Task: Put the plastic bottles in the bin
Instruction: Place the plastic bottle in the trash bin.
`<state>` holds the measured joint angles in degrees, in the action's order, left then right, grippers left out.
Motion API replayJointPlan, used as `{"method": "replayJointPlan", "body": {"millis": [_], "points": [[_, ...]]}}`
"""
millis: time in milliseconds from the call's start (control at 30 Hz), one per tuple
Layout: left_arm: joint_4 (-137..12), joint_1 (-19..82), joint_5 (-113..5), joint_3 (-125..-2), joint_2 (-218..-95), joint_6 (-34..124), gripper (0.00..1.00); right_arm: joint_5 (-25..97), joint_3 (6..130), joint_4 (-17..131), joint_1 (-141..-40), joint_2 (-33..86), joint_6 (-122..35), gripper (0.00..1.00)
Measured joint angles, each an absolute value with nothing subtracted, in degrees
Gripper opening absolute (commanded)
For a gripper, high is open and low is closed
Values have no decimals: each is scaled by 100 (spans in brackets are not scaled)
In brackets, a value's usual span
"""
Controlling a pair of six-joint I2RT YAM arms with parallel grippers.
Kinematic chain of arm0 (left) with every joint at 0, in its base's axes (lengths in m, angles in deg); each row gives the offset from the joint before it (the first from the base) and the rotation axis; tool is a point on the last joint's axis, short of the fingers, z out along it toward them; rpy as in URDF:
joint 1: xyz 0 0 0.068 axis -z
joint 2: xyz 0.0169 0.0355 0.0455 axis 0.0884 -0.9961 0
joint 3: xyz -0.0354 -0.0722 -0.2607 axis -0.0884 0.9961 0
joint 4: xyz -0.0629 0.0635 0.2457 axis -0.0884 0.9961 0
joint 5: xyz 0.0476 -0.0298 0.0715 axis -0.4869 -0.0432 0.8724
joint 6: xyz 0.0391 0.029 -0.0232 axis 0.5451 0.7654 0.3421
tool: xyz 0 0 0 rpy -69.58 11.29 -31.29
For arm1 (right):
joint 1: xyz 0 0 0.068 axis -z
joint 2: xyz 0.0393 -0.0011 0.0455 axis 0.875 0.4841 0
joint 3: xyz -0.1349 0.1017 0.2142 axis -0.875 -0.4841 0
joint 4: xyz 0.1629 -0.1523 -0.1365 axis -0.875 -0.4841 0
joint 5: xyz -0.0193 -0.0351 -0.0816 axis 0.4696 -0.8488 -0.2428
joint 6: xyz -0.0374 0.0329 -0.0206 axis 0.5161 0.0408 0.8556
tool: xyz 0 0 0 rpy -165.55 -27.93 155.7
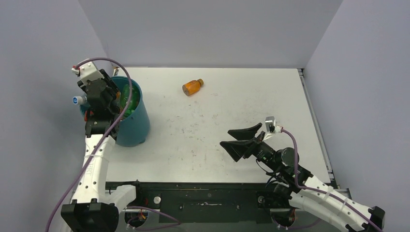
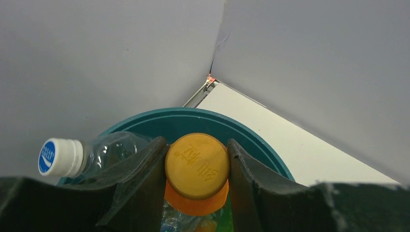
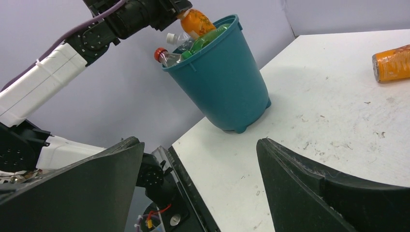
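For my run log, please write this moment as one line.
left gripper: shut on orange-capped bottle, over bin | right gripper: open, empty | outside bin: one orange bottle lying on table

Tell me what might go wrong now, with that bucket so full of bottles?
The bin is heaped: a clear bottle and a red-capped bottle poke over its rim. The held orange bottle in the left pincer could bounce off the pile or knock one out.
The bin stands by the left edge of the table, so a spilled bottle may fall off.
The loose orange bottle lies on its side and might roll away from the open right pincer.
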<state>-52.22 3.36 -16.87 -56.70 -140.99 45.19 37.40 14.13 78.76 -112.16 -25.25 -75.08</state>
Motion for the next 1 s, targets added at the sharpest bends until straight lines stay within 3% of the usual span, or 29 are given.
{"method": "replayJointPlan", "body": {"millis": [233, 667, 1000], "points": [[-6068, 309, -1390, -4935, -13929, 4206, 0, 3747, 1120, 8114, -11216, -2486, -7655, 90], [-7452, 395, -1582, -4874, -13509, 4197, 0, 3758, 1120, 8123, -11216, -2490, -7653, 90], [-9696, 325, -2286, -2887, -13804, 4359, 0, 3795, 1120, 8013, -11216, -2668, -7633, 90]]}}
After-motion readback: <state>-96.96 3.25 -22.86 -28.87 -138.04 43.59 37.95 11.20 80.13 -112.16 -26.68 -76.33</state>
